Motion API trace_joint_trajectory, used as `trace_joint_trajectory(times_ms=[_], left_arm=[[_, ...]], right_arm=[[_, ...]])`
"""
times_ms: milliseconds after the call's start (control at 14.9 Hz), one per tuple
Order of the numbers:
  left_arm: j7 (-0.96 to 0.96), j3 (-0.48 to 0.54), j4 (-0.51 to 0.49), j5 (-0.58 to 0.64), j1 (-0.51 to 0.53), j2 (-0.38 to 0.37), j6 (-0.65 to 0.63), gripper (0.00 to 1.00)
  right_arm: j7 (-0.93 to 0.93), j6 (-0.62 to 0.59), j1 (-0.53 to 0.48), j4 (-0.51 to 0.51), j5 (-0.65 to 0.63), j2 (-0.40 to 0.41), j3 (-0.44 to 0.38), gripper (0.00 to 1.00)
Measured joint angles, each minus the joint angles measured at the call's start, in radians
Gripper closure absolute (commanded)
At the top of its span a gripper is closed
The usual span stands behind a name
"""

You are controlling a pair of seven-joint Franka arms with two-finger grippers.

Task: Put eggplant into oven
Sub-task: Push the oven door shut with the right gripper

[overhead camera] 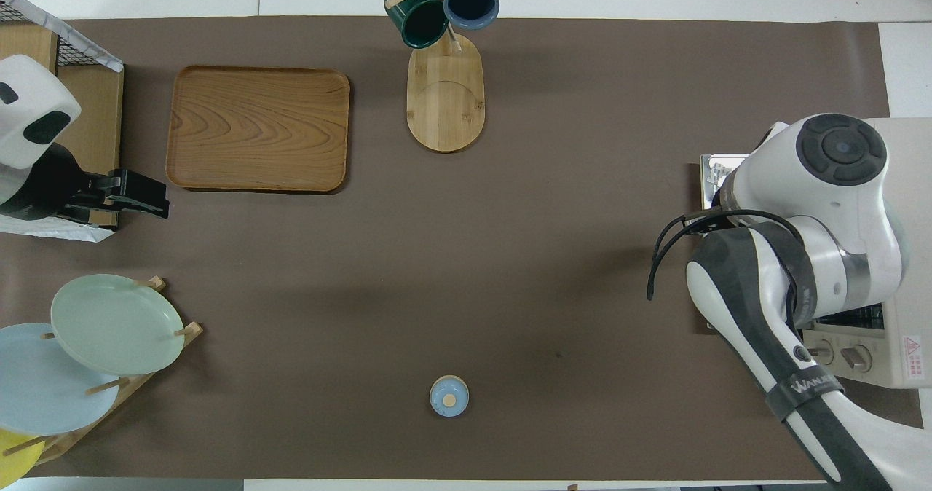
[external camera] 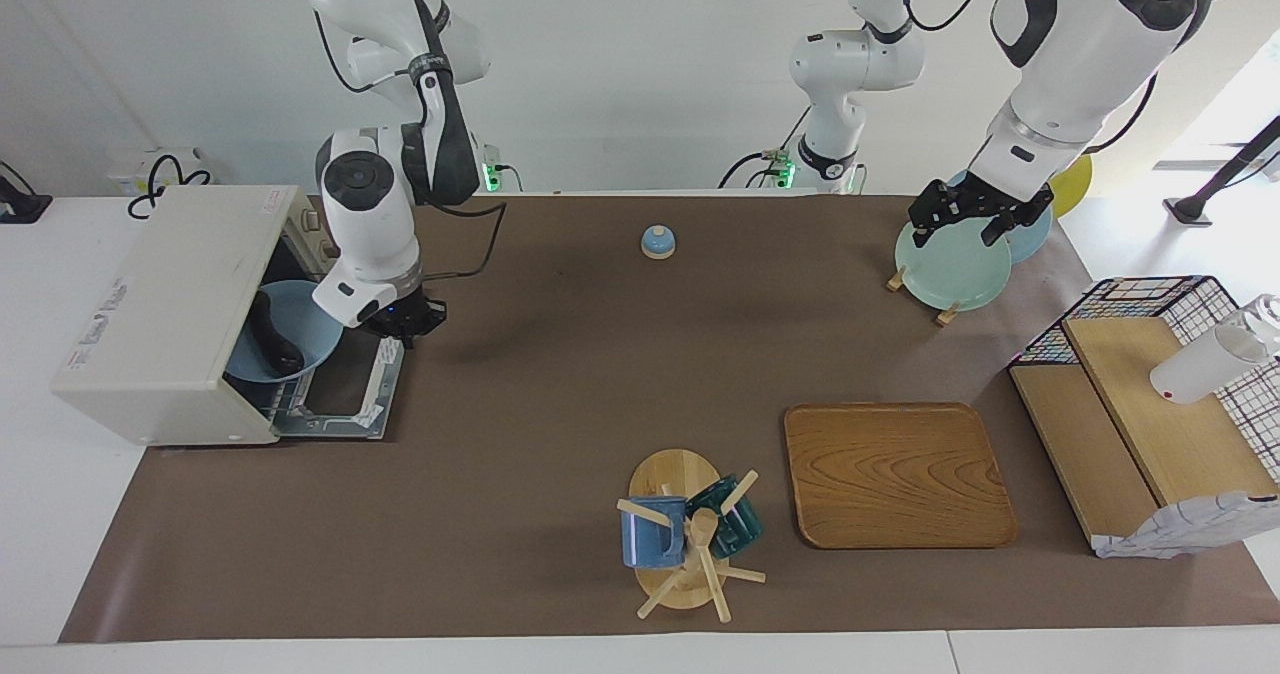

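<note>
The cream-white oven (external camera: pixel 160 314) stands at the right arm's end of the table with its door (external camera: pixel 345 384) folded down flat. Inside its mouth a light blue plate (external camera: pixel 305 339) lies on the wire rack, and the dark eggplant (external camera: pixel 270 334) lies on that plate. My right gripper (external camera: pixel 403 326) hangs free of the plate, just over the edge of the open door. In the overhead view the right arm hides the gripper, plate and eggplant; only part of the oven (overhead camera: pixel 899 360) shows. My left gripper (external camera: pixel 955 229) waits open and empty over the plate rack; it also shows in the overhead view (overhead camera: pixel 162 201).
A small blue bell (external camera: pixel 658 242) sits near the robots at mid table. A rack with a pale green plate (external camera: pixel 950 269) stands under the left gripper. A wooden tray (external camera: pixel 898 474), a mug tree with two mugs (external camera: pixel 690 534) and a wire basket with shelves (external camera: pixel 1150 404) lie farther out.
</note>
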Motion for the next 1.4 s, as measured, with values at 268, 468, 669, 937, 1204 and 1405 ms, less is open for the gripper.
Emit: trace_joint_trajectory(times_ms=[268,468,669,937,1204,1405], left_arm=[[0.0,0.0,0.0,0.0,0.0,0.0,0.0,0.0],[0.0,0.0,0.0,0.0,0.0,0.0,0.0,0.0],[0.0,0.0,0.0,0.0,0.0,0.0,0.0,0.0],[0.0,0.0,0.0,0.0,0.0,0.0,0.0,0.0],[0.0,0.0,0.0,0.0,0.0,0.0,0.0,0.0],[0.0,0.0,0.0,0.0,0.0,0.0,0.0,0.0]], right_arm=[[0.045,0.055,0.0,-0.023,0.0,0.06,0.0,1.0],[0.051,0.059,0.0,-0.036,0.0,0.061,0.0,1.0],[0.051,0.059,0.0,-0.05,-0.01,0.064,0.0,1.0],[0.051,0.059,0.0,-0.052,-0.107,0.071,0.0,1.0],[0.051,0.059,0.008,-0.056,-0.202,0.072,0.003,1.0],[0.051,0.051,0.016,-0.056,-0.245,0.072,0.007,1.0]])
